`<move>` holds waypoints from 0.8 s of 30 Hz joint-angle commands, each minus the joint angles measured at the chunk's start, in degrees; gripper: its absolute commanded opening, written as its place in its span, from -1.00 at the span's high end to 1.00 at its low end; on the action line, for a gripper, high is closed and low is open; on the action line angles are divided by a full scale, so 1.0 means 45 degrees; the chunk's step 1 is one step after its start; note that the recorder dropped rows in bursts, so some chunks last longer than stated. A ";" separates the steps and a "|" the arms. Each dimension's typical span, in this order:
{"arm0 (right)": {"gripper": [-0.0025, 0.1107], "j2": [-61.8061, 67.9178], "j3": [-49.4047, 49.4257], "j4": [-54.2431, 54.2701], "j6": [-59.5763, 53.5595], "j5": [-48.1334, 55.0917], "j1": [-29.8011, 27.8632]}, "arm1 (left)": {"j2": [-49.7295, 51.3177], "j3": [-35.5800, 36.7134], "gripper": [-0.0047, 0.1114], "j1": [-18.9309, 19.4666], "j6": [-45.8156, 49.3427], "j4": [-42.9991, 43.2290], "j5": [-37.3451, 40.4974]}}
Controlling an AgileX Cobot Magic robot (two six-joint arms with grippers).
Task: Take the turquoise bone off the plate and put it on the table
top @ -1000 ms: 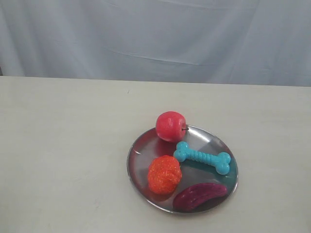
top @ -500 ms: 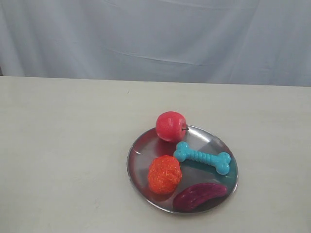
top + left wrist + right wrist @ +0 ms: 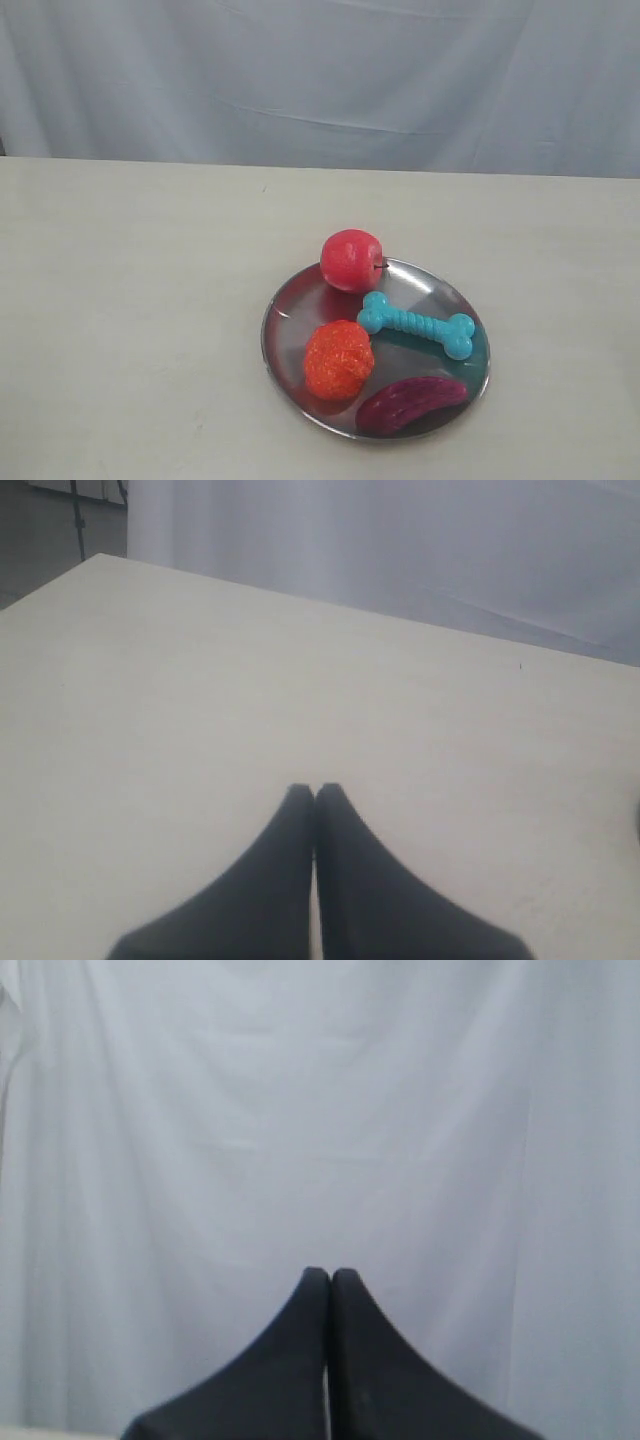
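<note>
Exterior view shows you the turquoise bone (image 3: 417, 325), likely light and rubbery; pinch its ribbed shaft; left hand (image 3: 315, 792) and right hand (image 3: 330, 1275) are clenched, empty.

Soft, even light filled the scene; shadows were faint. The plate (image 3: 285, 303) showed mild sheen. Both wrist views were slightly blurred.
</note>
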 commanded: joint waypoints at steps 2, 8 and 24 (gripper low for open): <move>0.96 -0.0079 -0.0012 -0.0034 0.0057 -0.2774 -0.0075 | -0.0017 0.0032 0.92 0.0057 -0.0024 0.0080 -0.0068; 0.96 -0.0079 -0.0012 0.0050 0.4222 -0.6095 -0.0075 | -0.0017 0.0032 0.92 0.0057 -0.0024 0.0080 -0.0068; 0.96 0.7653 -0.8367 -0.0505 0.4839 0.4774 0.0095 | -0.0017 0.0032 0.92 0.0057 -0.0024 0.0080 -0.0068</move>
